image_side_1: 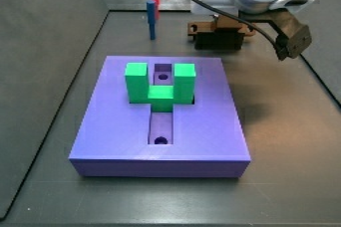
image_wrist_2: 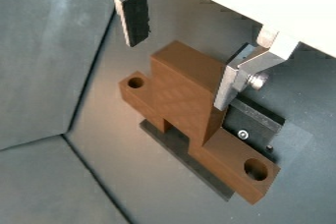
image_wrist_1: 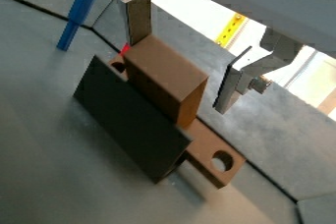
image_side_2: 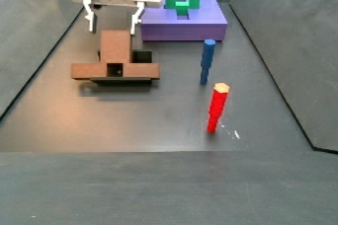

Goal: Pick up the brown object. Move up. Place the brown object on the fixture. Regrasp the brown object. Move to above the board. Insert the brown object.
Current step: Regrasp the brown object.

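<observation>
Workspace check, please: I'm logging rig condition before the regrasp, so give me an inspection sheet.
Surface: dark grey floor, no debris seen.
Job's things: brown object rests on the fixture; board with green block apart from them.
Clutter: blue post and red post, upright.
Grippers: gripper open, fingers just short of the brown object's raised block, not clamped.
Cables: black cable at the wrist.
Surroundings: grey enclosure walls.

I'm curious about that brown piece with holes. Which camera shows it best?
A wrist view shows the brown object whole, just beyond the open gripper's fingers. A side view shows it smaller, resting on the fixture.
</observation>
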{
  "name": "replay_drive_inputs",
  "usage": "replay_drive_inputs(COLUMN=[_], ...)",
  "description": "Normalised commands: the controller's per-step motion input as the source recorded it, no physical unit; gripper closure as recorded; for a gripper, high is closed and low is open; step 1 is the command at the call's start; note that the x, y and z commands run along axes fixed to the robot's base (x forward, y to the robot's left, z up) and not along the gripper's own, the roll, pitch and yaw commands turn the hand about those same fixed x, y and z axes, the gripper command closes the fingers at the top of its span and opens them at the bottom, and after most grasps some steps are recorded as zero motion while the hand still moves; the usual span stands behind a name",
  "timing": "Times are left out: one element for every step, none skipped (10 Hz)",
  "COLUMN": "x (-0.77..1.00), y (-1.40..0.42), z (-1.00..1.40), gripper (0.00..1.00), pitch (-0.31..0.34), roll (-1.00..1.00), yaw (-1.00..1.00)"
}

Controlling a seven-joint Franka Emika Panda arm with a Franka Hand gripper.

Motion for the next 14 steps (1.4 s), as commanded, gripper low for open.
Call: replay_drive_inputs(x=[-0.01,0.07,0.0,0.0,0.02,0.0,0.06,0.18,0.16,0.14,0.14,0.15,0.12,0.06], y=[0.04,0.0,0.05,0.0,-0.04,0.0,0.0,0.0,0.0,0.0,0.01,0.03,0.03,0.03], z=[-0.21,-0.22,-0.2,-0.02,0.0,0.0,-0.06,-0.16,-0.21,-0.14,0.0,0.0,0.03,0.0], gripper=[0.0,0.0,0.0,0.0,0.0,0.0,0.0,0.0,0.0,0.0,0.0,0.0,0.0,0.0], pitch=[0.0,0.109,0.049,0.0,0.017,0.029,0.034,0.134,0.123,0.106,0.14,0.186,0.16,0.063], roll=[-0.22,-0.05,0.0,0.18,0.34,0.41,0.45,0.29,0.17,0.06,0.01,0.0,0.0,-0.1], yaw=[0.13,0.08,0.14,0.37,0.35,0.32,0.16,0.0,0.0,0.0,0.0,0.0,0.0,0.0])
